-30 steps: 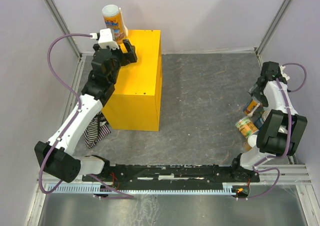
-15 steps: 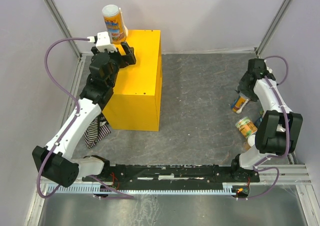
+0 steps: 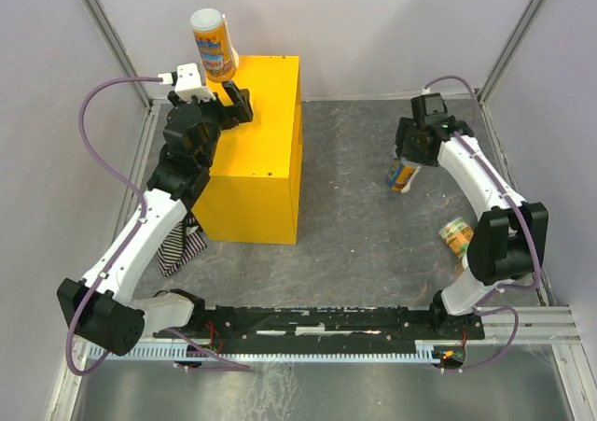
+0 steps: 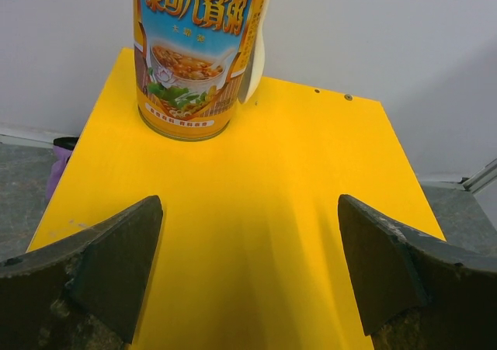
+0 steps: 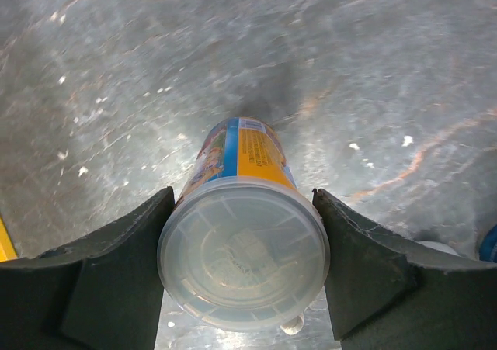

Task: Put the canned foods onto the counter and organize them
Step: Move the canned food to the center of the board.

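A tall can (image 3: 212, 42) with an orange and blue label and a white lid stands upright at the far left corner of the yellow counter (image 3: 266, 160); it shows close up in the left wrist view (image 4: 194, 55). My left gripper (image 3: 235, 94) is open and empty just near of it, over the counter top (image 4: 248, 202). My right gripper (image 3: 410, 160) is shut on a yellow and blue can (image 3: 402, 175) with a clear plastic lid (image 5: 245, 261), held above the grey floor right of the counter. Another can (image 3: 457, 235) with a green top lies at the right.
A striped cloth (image 3: 179, 245) lies on the floor left of the counter, under my left arm. Grey walls with metal corner posts close the cell on three sides. A bit of a blue can (image 5: 489, 245) shows at the right edge of the right wrist view.
My right gripper has carried its can leftward and farther from the right wall, away from the other cans. My left gripper has drawn back slightly from the can on the counter.
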`<control>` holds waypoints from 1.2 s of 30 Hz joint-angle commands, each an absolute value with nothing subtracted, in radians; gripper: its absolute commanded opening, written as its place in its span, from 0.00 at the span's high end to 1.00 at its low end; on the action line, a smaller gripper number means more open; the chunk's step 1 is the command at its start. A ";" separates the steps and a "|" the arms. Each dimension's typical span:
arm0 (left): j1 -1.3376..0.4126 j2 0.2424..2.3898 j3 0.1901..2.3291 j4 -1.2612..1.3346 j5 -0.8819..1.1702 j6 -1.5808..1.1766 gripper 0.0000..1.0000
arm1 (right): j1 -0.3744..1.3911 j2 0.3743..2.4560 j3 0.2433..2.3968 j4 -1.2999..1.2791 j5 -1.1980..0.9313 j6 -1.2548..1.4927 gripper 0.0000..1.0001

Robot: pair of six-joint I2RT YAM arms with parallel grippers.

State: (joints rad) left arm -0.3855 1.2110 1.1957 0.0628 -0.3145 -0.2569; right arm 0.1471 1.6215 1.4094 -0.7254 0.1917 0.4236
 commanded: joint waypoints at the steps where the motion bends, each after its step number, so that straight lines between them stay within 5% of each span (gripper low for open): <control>1: -0.392 1.179 1.176 0.091 -0.315 -0.305 0.00 | 0.221 1.618 1.463 -0.623 0.159 0.382 0.80; 20: -0.399 1.144 1.142 0.086 -0.302 -0.295 0.01 | 0.484 1.687 1.399 -0.500 0.251 0.311 0.74; 36: -0.402 1.137 1.138 0.070 -0.296 -0.293 0.02 | 0.575 1.766 1.426 -0.595 0.505 0.638 0.69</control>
